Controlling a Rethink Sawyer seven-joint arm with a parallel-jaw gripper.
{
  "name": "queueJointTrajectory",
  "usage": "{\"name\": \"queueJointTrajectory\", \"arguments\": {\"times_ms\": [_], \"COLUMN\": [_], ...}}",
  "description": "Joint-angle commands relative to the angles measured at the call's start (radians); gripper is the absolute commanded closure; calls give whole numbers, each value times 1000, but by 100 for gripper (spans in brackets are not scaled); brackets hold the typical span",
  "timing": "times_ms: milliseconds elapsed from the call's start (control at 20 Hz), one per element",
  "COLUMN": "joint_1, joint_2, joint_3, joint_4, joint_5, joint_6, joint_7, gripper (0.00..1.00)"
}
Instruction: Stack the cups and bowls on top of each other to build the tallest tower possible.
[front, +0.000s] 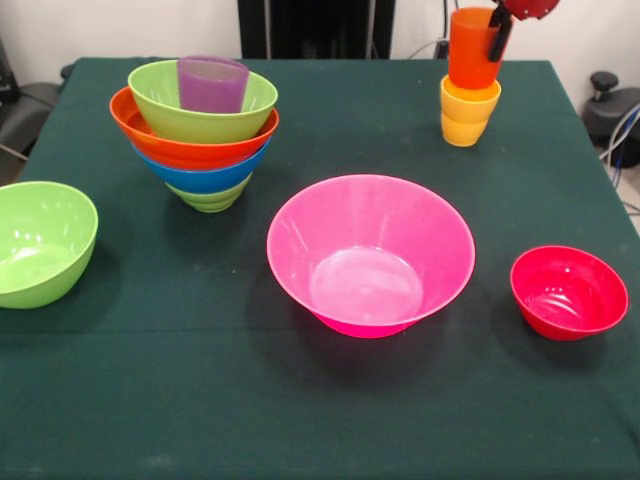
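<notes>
At top right, fingers (497, 35) reach down over orange cup (472, 48) rim above yellow cup (468, 112); grip state unclear.

- Pincer (500, 30), upper right: cut off by the top edge; only a red part and one dark finger against the orange cup (472, 48) show.
- Lime bowl (40, 243), left: clipped by the frame edge.
- Stack (196, 130), upper left: lowest green bowl mostly hidden; purple cup's base hidden.
- Table (320, 420): cut off at the bottom edge.
</notes>
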Motion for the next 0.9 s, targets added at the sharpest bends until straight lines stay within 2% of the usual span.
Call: {"name": "queueJointTrajectory", "arguments": {"times_ms": [50,250,300,500,900], "joint_1": [4,-8,-6,17,6], "joint_2": [63,55,56,68,68], "joint_3": [51,67,65,39,46], "joint_4": [-11,0,-2,-20,-20], "joint_5": [41,43,43,46,44], "joint_6": [-8,-18,-16,11,4], "joint_7": [214,207,209,228,215], "gripper": [100,100,0,0,0]}}
